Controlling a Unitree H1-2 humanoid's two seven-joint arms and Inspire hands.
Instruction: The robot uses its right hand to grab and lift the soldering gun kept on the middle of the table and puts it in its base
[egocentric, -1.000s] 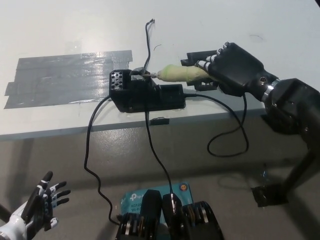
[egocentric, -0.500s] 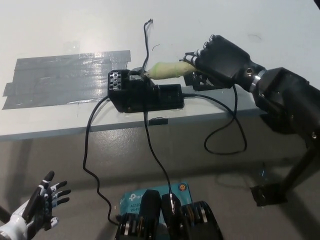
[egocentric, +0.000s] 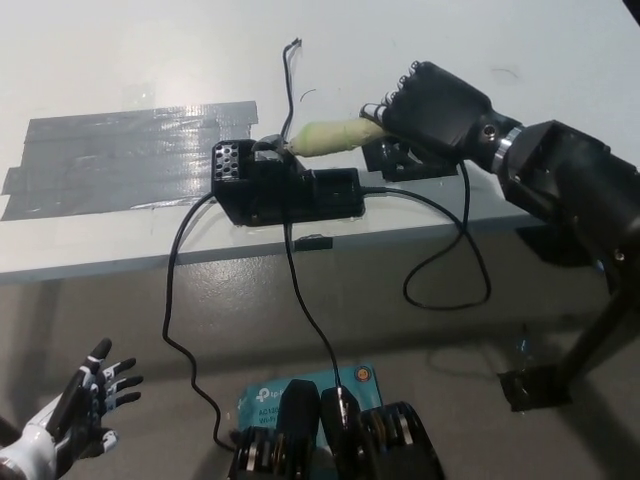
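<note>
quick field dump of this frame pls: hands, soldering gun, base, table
right robot hand: shut on soldering gun, over the table
left robot hand: open, resting low at lower left, off the table
soldering gun: pale green handle, roughly level, tip at the base's top
base: black, near table front edge, cables trailing down
table: white, grey tape patch left of base
</note>
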